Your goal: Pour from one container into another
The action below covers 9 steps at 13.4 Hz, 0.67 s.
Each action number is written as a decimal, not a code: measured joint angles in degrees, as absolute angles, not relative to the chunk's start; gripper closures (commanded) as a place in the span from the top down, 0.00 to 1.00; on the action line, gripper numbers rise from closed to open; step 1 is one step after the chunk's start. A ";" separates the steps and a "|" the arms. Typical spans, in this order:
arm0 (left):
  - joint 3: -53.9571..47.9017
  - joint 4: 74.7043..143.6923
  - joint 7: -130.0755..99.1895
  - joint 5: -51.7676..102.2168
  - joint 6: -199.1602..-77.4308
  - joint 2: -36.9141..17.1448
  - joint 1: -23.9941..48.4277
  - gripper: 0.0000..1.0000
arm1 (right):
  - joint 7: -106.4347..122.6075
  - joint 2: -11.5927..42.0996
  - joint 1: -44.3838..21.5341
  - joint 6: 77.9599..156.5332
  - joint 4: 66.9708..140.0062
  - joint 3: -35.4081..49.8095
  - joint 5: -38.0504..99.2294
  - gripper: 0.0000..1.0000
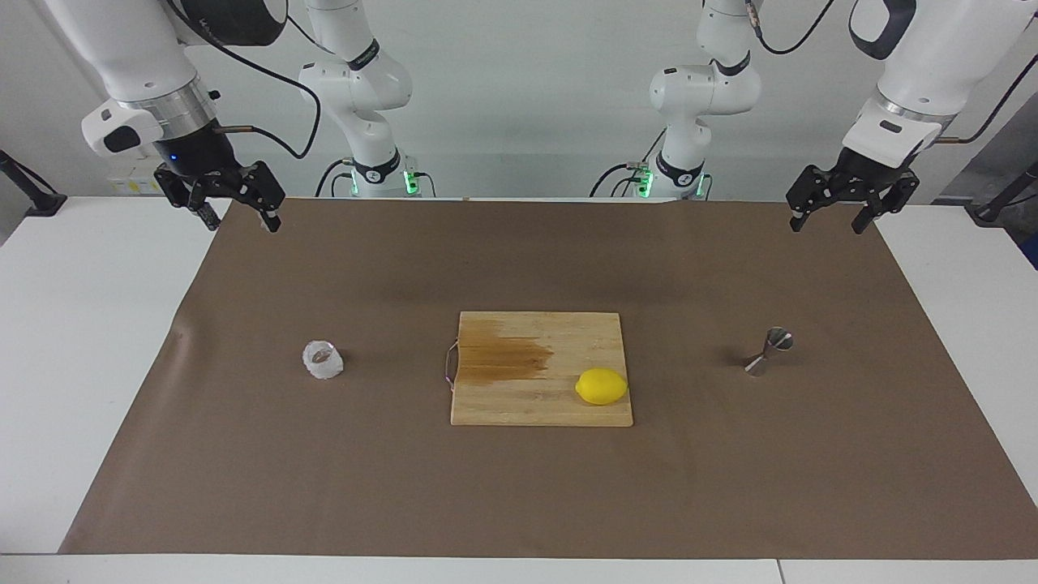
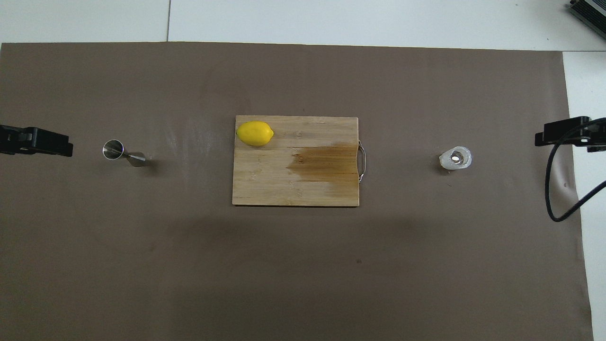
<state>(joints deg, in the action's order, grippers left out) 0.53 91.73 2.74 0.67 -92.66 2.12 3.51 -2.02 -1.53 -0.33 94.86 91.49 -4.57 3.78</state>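
Poised above the mat's two ends, apart from everything: left gripper [image 1: 833, 221] and right gripper [image 1: 241, 216], both spread wide, both empty. Standing on the brown mat [image 1: 519, 495], toward the right arm's end: cup [image 1: 323, 359]. Upright toward the left arm's end: jigger [image 1: 769, 351]. Centred between them: cutting board [image 1: 519, 405], stained, with lemon [image 1: 602, 386] at its corner farthest from the robots, jigger side.

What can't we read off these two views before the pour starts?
- Glass cup: contents, too small in both views.
- Jigger: inside hidden in both; looks tilted, upright or lying unclear.
- Left gripper, right gripper: open, raised at the mat's ends; overhead view's side edges crop them.
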 measured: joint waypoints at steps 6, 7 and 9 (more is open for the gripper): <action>0.57 91.76 2.74 0.68 -92.06 2.14 4.23 1.00 | -2.02 -1.53 -0.33 94.86 91.49 -4.57 3.78 1.00; 0.57 91.76 2.70 0.68 -91.94 2.16 4.37 1.00 | -2.02 -1.53 -0.33 94.86 91.49 -4.57 3.78 1.00; 0.63 92.03 2.02 0.68 -91.73 2.22 4.37 1.00 | -2.02 -1.53 -0.33 94.86 91.49 -4.57 3.78 1.00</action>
<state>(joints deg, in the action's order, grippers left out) 0.63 92.03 2.02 0.68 -91.73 2.22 4.37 -2.02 -1.53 -0.33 94.86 91.49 -4.57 3.78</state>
